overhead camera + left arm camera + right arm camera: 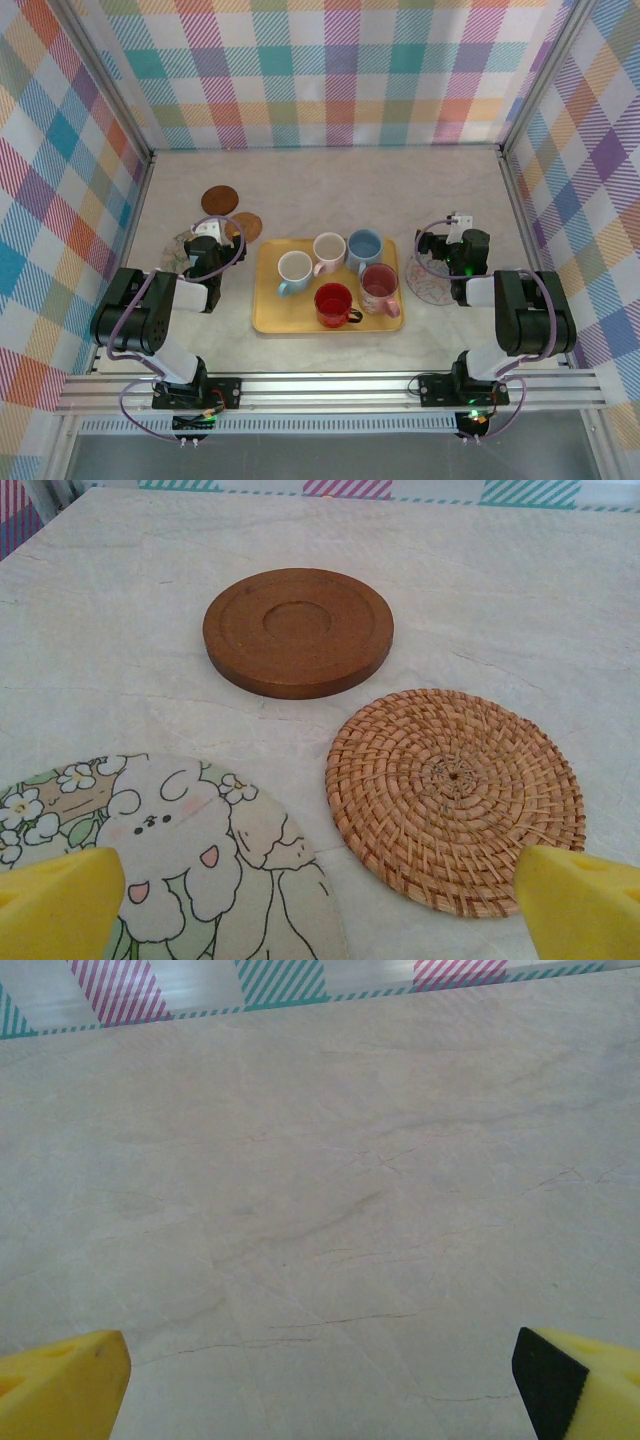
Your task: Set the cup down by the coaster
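Note:
Several cups stand on a yellow tray (268, 318) mid-table: a white one (294, 270), a cream one (328, 250), a blue one (364, 247), a red one (334, 303) and a pink one (380, 288). Left of the tray lie a brown wooden coaster (220, 199) (298, 630), a wicker coaster (246, 226) (455, 795) and a rabbit-print coaster (182, 250) (180, 860). My left gripper (208, 231) (320, 920) hovers open over the rabbit and wicker coasters, holding nothing. My right gripper (455, 222) (320, 1400) is open over bare table, right of the tray.
A pale patterned round mat (428, 280) lies under the right arm beside the tray. Checkered walls enclose the table on three sides. Bare marble tabletop (350, 190) stretches behind the tray.

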